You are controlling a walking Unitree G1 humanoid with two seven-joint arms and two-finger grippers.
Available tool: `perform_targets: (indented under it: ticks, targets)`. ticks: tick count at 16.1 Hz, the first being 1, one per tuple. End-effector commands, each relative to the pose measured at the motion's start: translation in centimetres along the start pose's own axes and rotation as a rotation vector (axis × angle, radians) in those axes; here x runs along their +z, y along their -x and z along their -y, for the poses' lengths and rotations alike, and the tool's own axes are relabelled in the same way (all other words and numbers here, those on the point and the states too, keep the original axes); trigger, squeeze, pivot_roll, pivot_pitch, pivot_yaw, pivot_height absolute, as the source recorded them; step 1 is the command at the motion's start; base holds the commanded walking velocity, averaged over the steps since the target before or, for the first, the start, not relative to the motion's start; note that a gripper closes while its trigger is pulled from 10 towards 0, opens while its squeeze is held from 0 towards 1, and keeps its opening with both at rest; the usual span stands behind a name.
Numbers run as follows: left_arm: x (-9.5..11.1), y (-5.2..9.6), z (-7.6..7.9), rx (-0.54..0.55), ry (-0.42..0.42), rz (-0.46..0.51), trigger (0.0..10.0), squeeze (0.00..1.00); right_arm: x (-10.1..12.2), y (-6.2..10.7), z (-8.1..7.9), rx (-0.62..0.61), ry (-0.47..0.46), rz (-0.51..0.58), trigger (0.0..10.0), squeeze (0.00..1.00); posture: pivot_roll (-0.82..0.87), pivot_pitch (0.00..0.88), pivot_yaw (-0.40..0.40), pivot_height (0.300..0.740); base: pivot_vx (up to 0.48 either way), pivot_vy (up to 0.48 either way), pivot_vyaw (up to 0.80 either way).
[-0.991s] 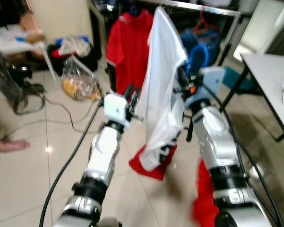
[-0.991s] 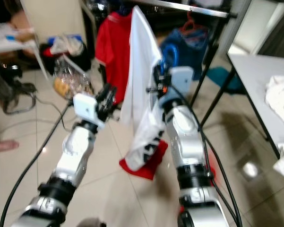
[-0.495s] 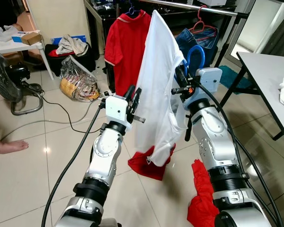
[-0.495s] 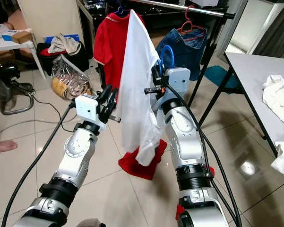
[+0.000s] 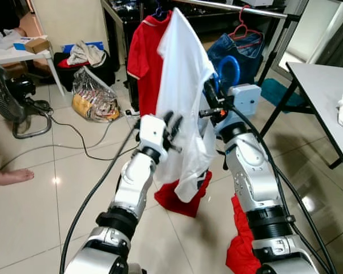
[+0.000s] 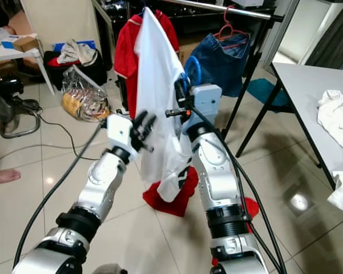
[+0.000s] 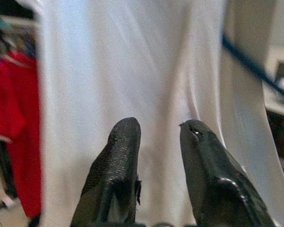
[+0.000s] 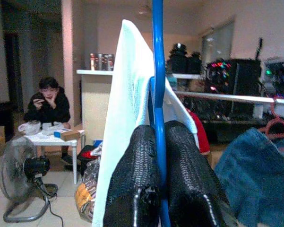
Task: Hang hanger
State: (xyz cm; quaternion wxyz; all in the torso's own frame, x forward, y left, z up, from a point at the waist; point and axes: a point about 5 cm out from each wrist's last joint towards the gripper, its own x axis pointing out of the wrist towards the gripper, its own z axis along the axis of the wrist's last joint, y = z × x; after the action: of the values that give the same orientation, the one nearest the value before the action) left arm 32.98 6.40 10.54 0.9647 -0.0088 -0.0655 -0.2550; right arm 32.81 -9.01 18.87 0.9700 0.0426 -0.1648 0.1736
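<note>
Hanger-wise, it's a thin blue plastic hanger [image 8: 157, 71] with a white t-shirt [image 5: 185, 85] draped on it, and my right gripper [image 8: 158, 142] has both fingers pressed together around the blue bar, which runs straight up between them. I'd guess the whole thing is light, but the plastic looks smooth and thin enough to twist in a pinch, and the floppy cloth adds swing. Holding the stiff bar, not the fabric, seems the right call.

Long axis of the load runs up and down: the shirt's peak sits above my right gripper and the hem hangs well below it. Where the hook points I can't tell.

My left gripper [image 7: 156, 137] has its fingers spread apart, tips just at the white cloth, pinching nothing.

The silver metal rail [image 6: 217, 8] lies beyond and above my right gripper, with a red polo shirt [image 5: 145, 51] already hung there.
</note>
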Motion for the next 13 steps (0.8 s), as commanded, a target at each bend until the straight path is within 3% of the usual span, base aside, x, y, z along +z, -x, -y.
perform_targets:
  ticks: [1,2,7,13]
  targets:
    - [0.0,-0.6,0.4,-0.041,-0.004,-0.028,10.0,0.28,1.2,-0.2,-0.5,0.030,0.032,0.067,10.0,0.00,0.14,0.000,-0.024,0.740,0.000,0.000,0.00]
    - [-0.2,-0.6,0.4,-0.047,0.000,-0.039,10.0,0.00,1.3,-0.2,-0.7,0.039,0.039,0.070,10.0,0.00,0.14,0.000,-0.023,0.740,0.000,0.000,0.00]
    - [-0.6,-0.9,0.9,-0.103,-0.007,-0.061,10.0,0.00,1.8,-0.4,-1.8,0.088,0.067,0.096,10.0,0.00,0.14,0.000,-0.023,0.740,0.000,0.000,0.00]
    - [-1.1,-0.4,2.3,-0.154,-0.041,-0.045,10.0,0.00,0.9,-0.2,-1.3,0.063,0.092,0.054,10.0,0.00,0.15,0.000,-0.023,0.740,0.000,0.000,0.00]
